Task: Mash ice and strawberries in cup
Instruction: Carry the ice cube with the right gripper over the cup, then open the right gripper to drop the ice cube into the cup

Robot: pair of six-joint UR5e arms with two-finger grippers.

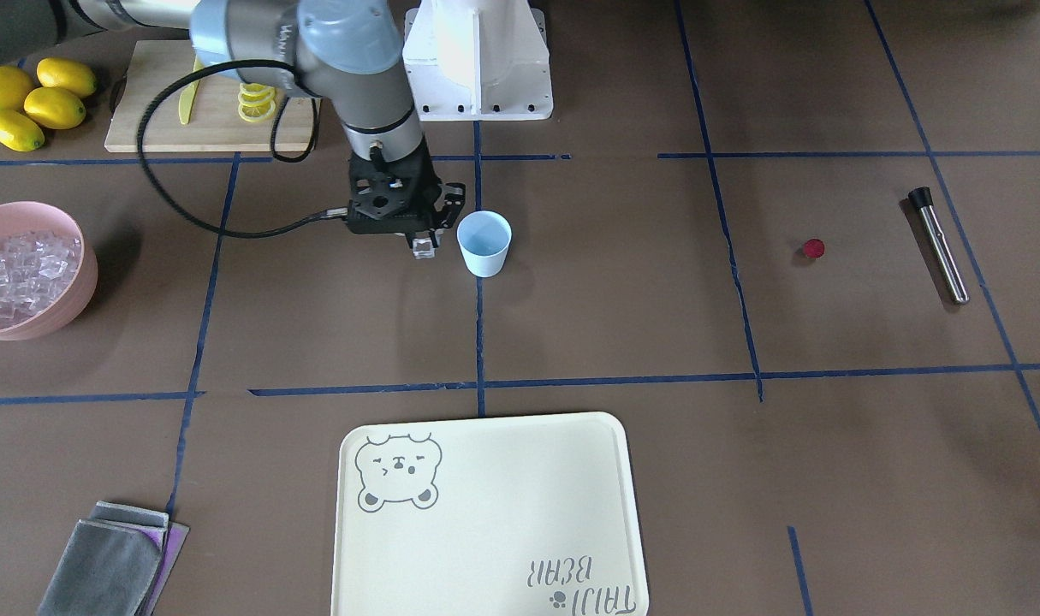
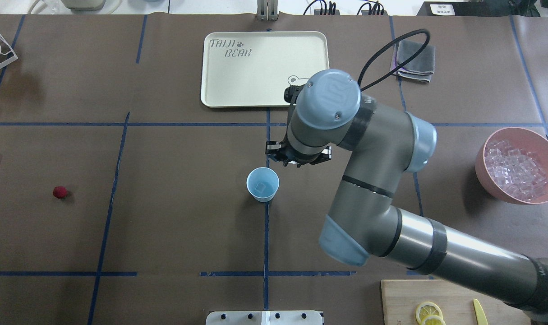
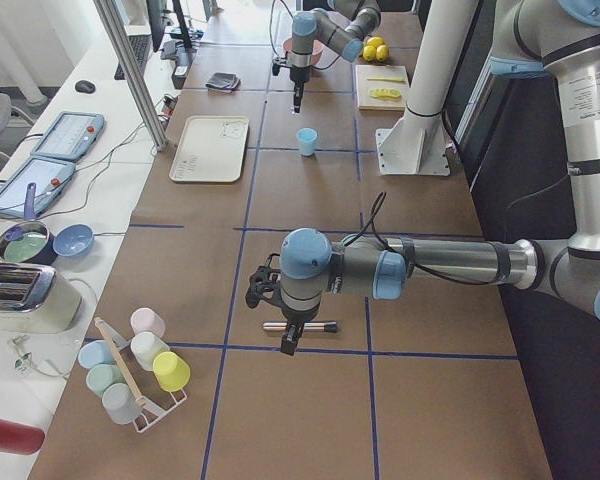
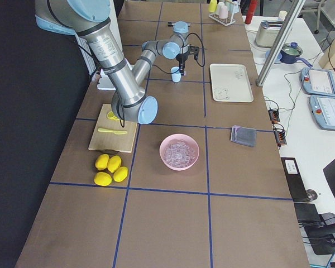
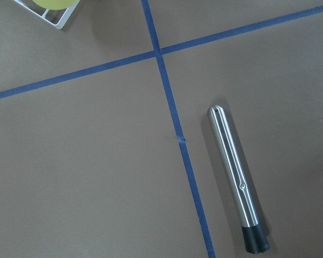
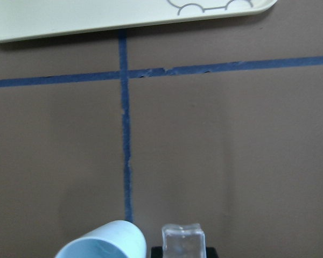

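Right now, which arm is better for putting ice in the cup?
The right one. The right gripper holds an ice cube just beside the cup. The left gripper hangs far off, by the metal stick.

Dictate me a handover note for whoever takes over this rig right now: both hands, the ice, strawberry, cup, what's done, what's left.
Right hand: shut on one ice cube, beside the cup, not yet over it.
Left hand: above the muddler; open or shut cannot be told.
The cup is upright; another cube seems to lie inside.
The strawberry: on the table, far from the cup. The pink bowl holds spare ice.
Left: drop the held cube in, add strawberry, mash.
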